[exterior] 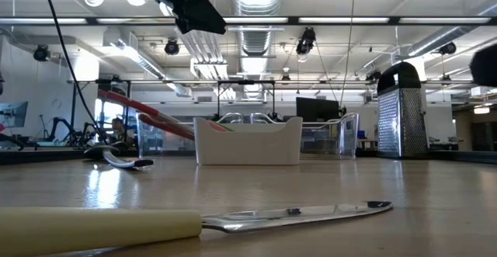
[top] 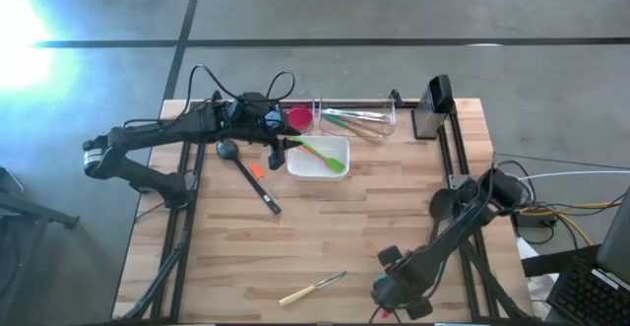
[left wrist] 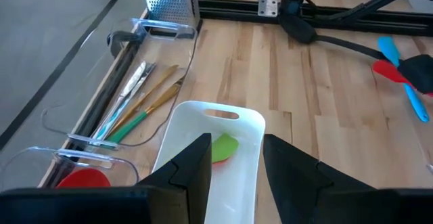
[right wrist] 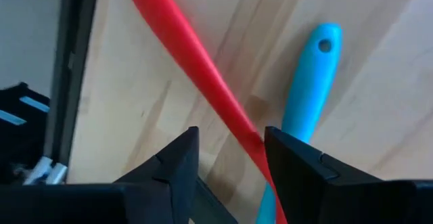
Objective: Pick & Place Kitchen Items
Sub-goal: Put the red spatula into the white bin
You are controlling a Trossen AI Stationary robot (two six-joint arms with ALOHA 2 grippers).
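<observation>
My left gripper [left wrist: 237, 166] is open and empty, hovering above the far-left end of the white dish [top: 317, 167]; it also shows in the high view [top: 280, 145]. A green spatula [left wrist: 223, 147] lies in the dish. My right gripper [right wrist: 231, 163] is open, low at the table's near right [top: 386, 292]. A red utensil handle [right wrist: 196, 61] runs between its fingers, and a blue handle [right wrist: 308, 82] lies beside it. A black ladle [top: 246, 175] and a cream-handled knife [top: 311, 289] lie on the table. My right gripper has the red handle [right wrist: 245, 137] passing between its open fingers, close to one finger [right wrist: 298, 170]. I cannot tell whether it touches the handle. The fingers point down at the table and lie across the handle.
A clear bin [top: 356, 119] with several utensils and a bin with a red item [top: 298, 119] stand at the far edge. A metal grater [top: 430, 110] stands at the far right. A small orange piece [top: 256, 169] lies by the ladle. The table's middle is bare wood.
</observation>
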